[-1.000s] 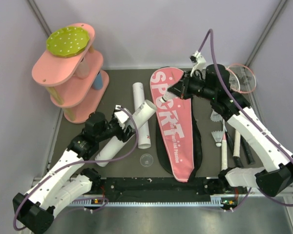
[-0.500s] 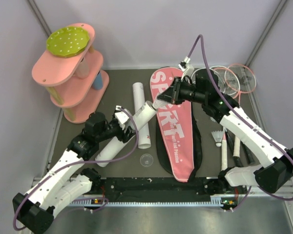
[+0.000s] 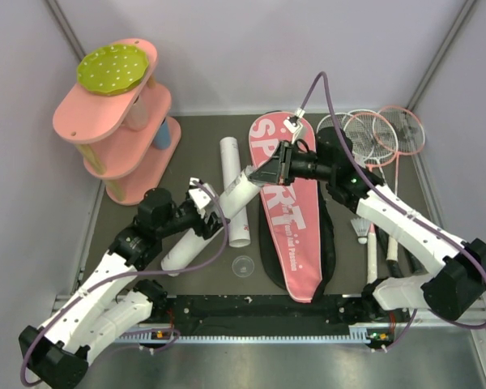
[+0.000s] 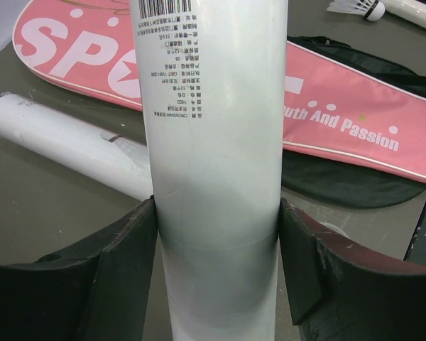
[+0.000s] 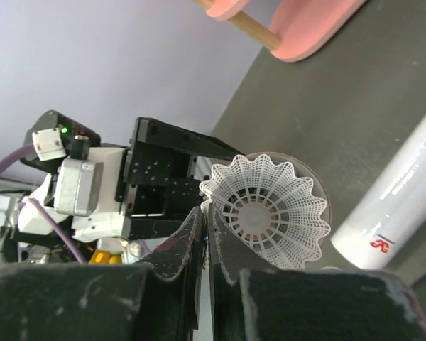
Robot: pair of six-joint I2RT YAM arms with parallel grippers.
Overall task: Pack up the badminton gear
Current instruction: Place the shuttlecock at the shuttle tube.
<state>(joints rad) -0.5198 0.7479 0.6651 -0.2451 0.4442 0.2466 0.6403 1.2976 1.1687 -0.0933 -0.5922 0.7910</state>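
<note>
White shuttlecock [image 5: 266,209] looked light, crushable; right gripper [image 5: 206,219] pinched skirt rim. Left gripper [image 4: 216,209] clamped stiff, slick tube [image 4: 213,128] mid-body.

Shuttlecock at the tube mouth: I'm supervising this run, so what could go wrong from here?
1. The right gripper pinches only the thin skirt edge of the shuttlecock; it may crumple or slip free.
2. The skirt looks nearly as wide as the mouth of the tube that the left gripper holds up; slightly off line, it may catch the rim.
</note>
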